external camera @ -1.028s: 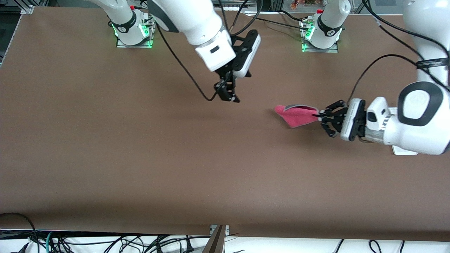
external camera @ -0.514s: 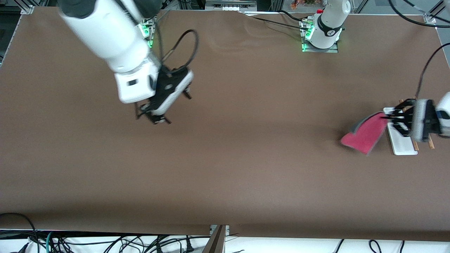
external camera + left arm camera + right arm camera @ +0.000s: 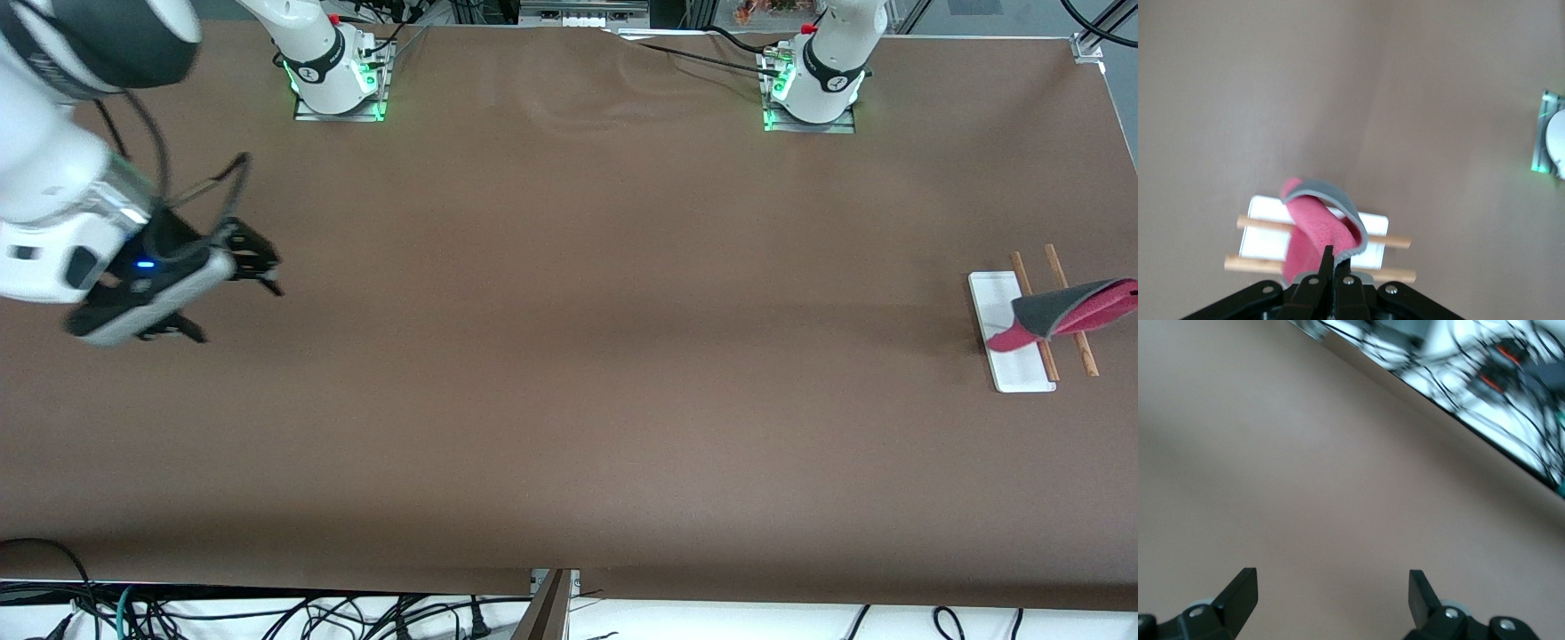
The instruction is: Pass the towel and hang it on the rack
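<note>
- The right gripper (image 3: 233, 289), a black two-finger claw on a white wrist, hangs over the bare brown table (image 3: 569, 356) at the right arm's end. Its jaws stand fully apart with nothing between them; the right wrist view shows both black fingertips (image 3: 1241, 587) spread wide over bare tabletop.
- The right arm comes down from the upper corner of the front view, its forearm slanting toward the table's edge at its own end, the wrist tilted so the claw points toward the table's middle.
- The small soft towel (image 3: 1062, 311), dark grey on one face and pink-red on the other, is up over the rack (image 3: 1000, 356), a flat white rectangular base with two thin light-brown wooden rods, which stands at the left arm's end of the table.
- The left gripper (image 3: 1330, 267) is out of the front view; its wrist view shows the black fingers pinched together on the towel's edge, with the cloth drooping across both rods.
</note>
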Robot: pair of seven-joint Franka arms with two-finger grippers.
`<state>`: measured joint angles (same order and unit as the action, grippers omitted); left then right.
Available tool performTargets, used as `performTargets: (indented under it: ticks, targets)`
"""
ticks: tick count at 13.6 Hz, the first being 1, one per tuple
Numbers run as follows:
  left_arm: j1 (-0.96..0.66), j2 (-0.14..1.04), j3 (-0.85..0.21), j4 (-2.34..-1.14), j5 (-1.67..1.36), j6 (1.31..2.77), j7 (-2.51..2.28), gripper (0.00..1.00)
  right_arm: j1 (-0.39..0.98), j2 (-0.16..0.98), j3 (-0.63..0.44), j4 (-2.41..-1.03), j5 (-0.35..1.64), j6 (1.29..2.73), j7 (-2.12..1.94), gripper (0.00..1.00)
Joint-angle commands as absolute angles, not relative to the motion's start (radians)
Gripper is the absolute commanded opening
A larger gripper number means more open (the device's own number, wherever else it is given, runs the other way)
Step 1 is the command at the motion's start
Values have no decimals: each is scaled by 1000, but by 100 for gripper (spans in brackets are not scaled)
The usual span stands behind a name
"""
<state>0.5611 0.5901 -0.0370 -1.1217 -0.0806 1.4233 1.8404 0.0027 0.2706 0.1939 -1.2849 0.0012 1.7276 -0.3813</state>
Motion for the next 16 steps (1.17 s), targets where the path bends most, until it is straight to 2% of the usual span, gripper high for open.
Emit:
performTargets:
  ticks: [1, 3, 7, 16]
  targets:
    - [615, 650, -44, -1077, -58, 1475, 1920, 0, -14, 201, 132, -1344, -14, 1674, -370, 100]
    - [647, 661, -44, -1080, -38, 1515, 1948, 0, -17, 192, 85, -1344, -26, 1623, -361, 100]
    - [692, 712, -32, -1081, -37, 1598, 1979, 0, -49, 167, 81, -1350, -41, 1476, -114, 100]
    - [733, 801, -32, -1083, -38, 1683, 2003, 0, -44, 129, 87, -1374, -43, 1333, 87, 100]
